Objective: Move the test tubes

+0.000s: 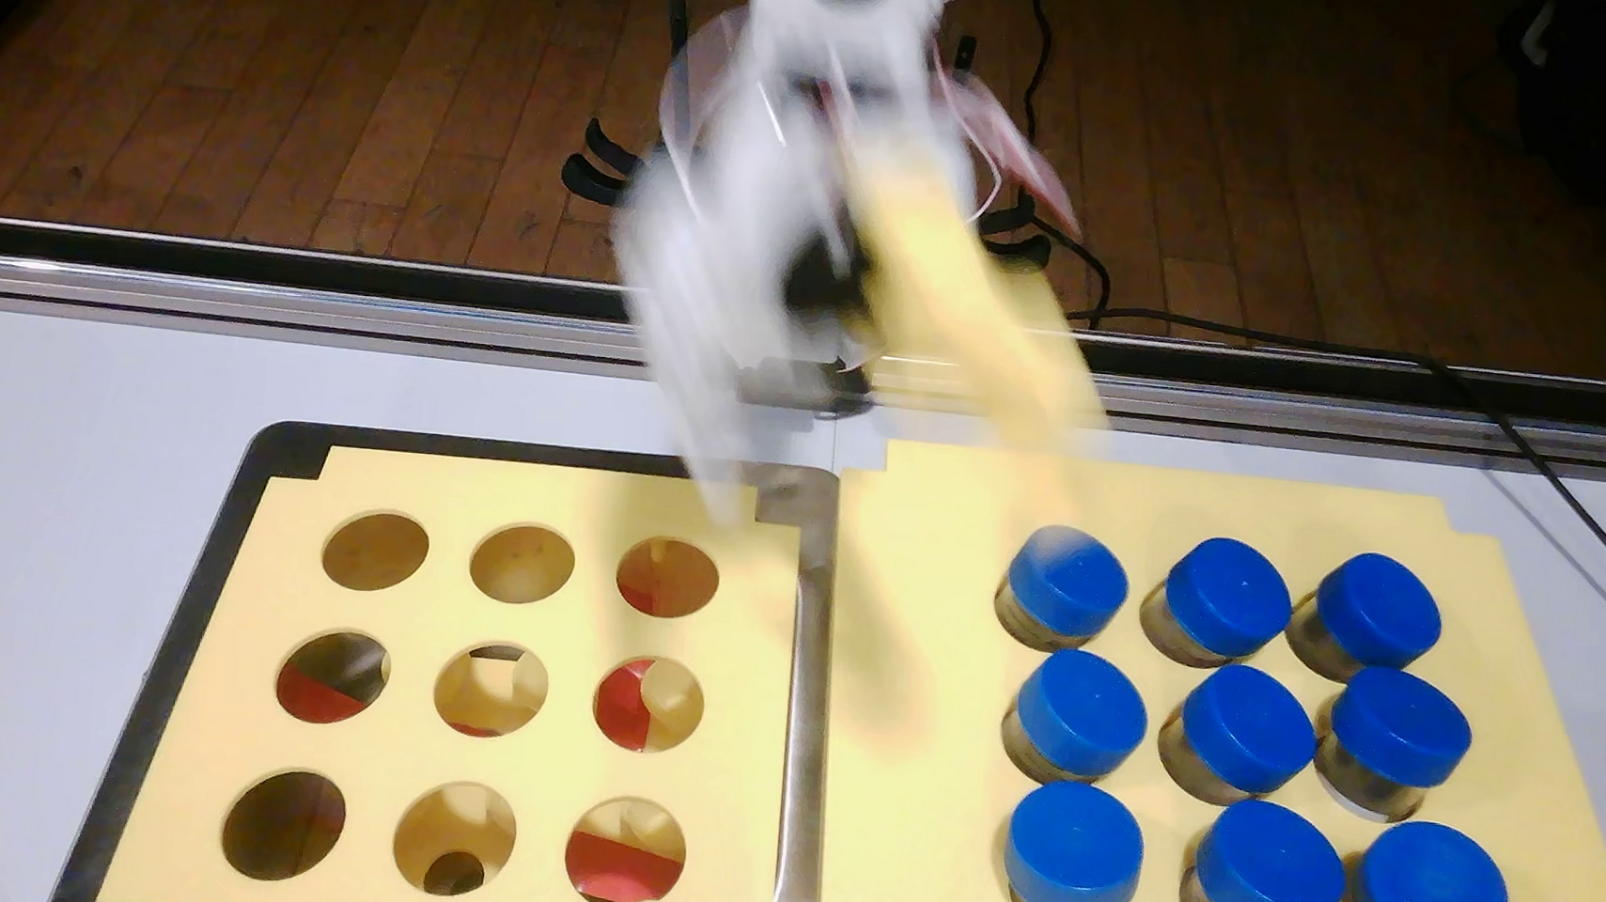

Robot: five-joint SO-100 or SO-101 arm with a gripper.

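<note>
Tubes first: all nine test tubes sit capped in the right-hand foam rack, a full three-by-three block filling the lower right of the frame. The left-hand foam rack, lying in a dark tray at lower left, has nine holes and every one is empty.

So which step is this? Honestly it reads like a gap between grasps. Nothing is being carried that I can see, and the arm is up at top centre, smeared by motion blur, well apart from the tubes. Depending on which way the move goes, it's either all done or not begun; the frame alone doesn't settle that.

If the tubes are headed to the empty rack, the next move calls for swinging down over one blue cap, probably the left column since it's closest to the other rack, and straddling the cap cleanly without bumping its neighbours, which stand close together.

The end effector is just a white streak and a pale yellow streak fanning down toward the back edge of the counter. Too blurry to call how wide it's spread; no tube shows between the fingers.
</note>
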